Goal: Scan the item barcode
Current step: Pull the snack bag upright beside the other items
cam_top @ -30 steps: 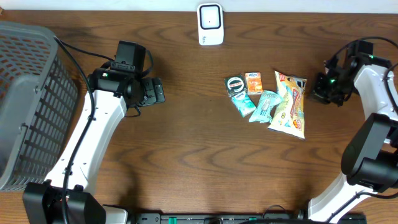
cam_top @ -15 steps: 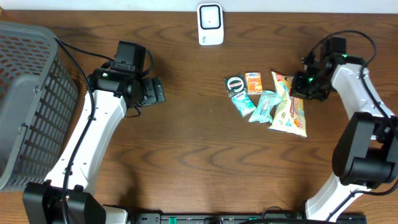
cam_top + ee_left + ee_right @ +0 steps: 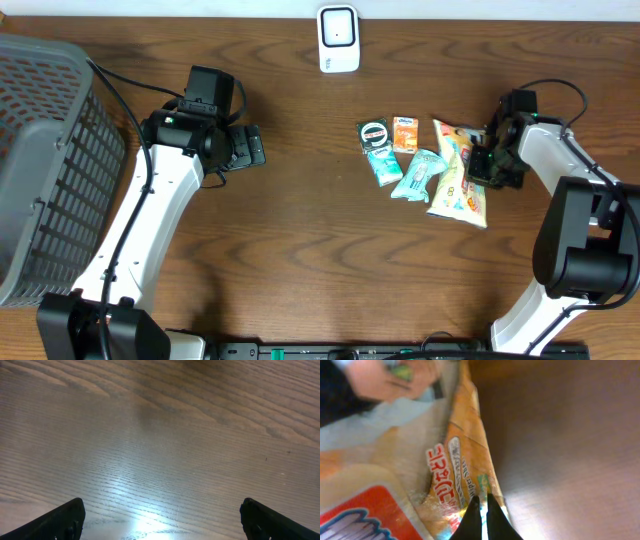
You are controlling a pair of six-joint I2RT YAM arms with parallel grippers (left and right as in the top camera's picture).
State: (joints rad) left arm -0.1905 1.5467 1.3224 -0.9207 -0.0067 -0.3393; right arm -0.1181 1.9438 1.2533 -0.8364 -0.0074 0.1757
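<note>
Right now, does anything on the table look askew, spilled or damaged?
Nothing looks spilled or torn. The big snack bag lies tilted, and the shut right fingers sit at its edge, not around it.

- My overhead view is bright, even and sharp; soft shadows lie on the table (image 3: 300,250).
- My left wrist view has white glare low on the wood.
- My right wrist view is dim and blurred across the snack packet (image 3: 462,460).

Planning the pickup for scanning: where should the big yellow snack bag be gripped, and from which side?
Probably its long edge nearest the right hand, coming in from that side: the snack bag lies flat, and the teal packet crowds its other edge.
</note>
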